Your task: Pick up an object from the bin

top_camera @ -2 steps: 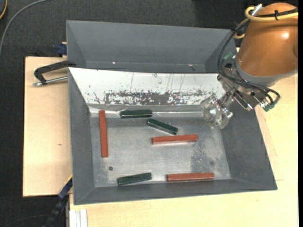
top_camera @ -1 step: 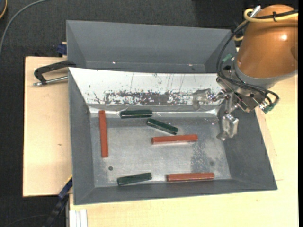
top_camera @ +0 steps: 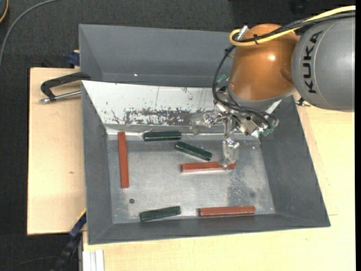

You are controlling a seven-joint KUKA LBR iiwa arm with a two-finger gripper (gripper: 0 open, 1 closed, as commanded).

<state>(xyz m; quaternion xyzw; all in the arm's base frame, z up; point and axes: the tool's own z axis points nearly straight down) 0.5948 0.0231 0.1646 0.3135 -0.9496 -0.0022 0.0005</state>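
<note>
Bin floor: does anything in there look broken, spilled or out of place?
Nothing broken or spilled: the red bars and dark green bars lie flat, scattered at loose angles. Only the bin's far wall looks scuffed and speckled.

Grey arm (top_camera: 333,55) reaching in from the right, orange wrist cover (top_camera: 262,61) crossed by a yellow cable (top_camera: 276,34), gripper (top_camera: 230,154) pointing straight down below it, set low

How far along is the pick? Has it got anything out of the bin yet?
Done: nothing is out yet. The red and dark green bars all lie on the floor of the bin. In hand: the gripper is low at the right end of the middle red bar, beside the tilted green bar. I cannot tell whether it has hold. Left: gripping a bar and lifting it clear.
</note>
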